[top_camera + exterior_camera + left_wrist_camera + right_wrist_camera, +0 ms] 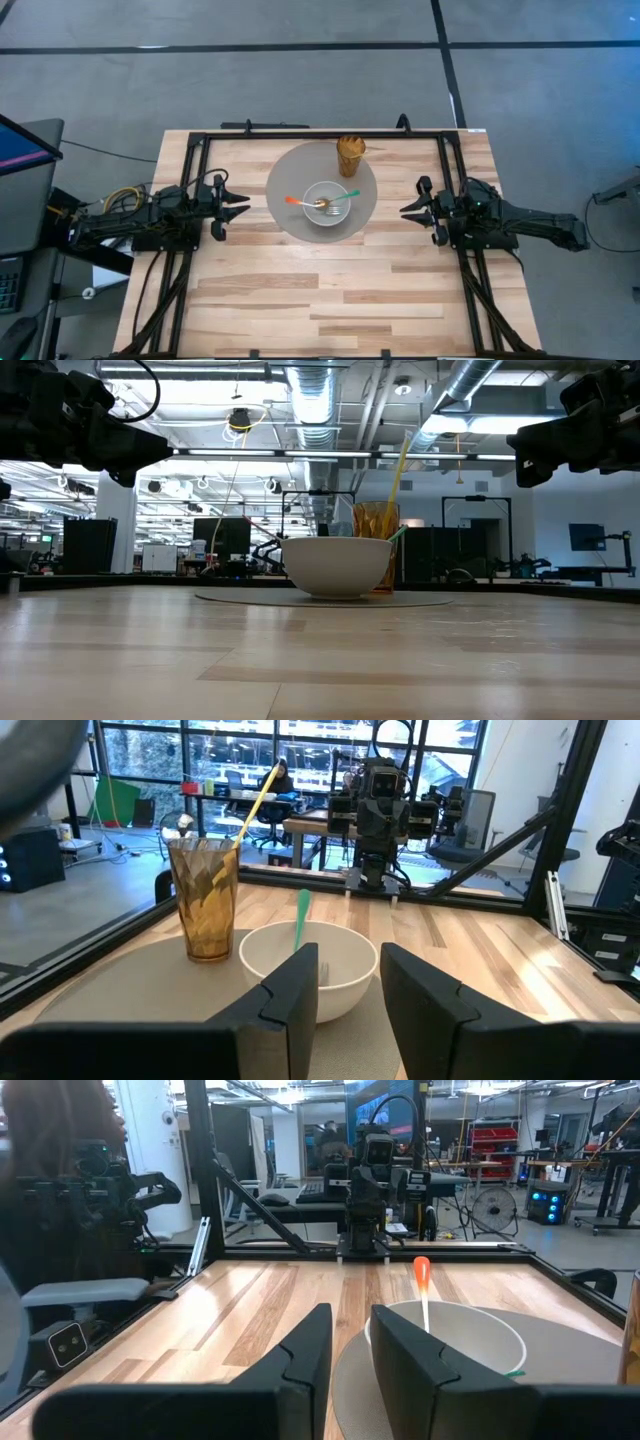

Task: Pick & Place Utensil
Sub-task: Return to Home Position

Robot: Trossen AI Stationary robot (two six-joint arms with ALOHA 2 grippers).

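A white bowl (327,204) stands on a round grey mat (290,225) at the table's middle. Two utensils lie in the bowl, their handles resting on its rim: one orange-handled (293,201) (422,1275), one green-handled (349,193) (300,918). An amber cup (350,154) (205,900) stands on the mat's far edge with a yellow stick (256,802) leaning in it. My left gripper (238,205) (350,992) is open, left of the mat. My right gripper (408,210) (351,1348) is open, right of the mat. Both hover above the table, pointing at the bowl.
A black frame (300,135) runs along the table's far edge and down both sides by the arm bases. Bare wooden tabletop (320,300) stretches from the mat to the near edge. A monitor (25,160) stands off the table's left side.
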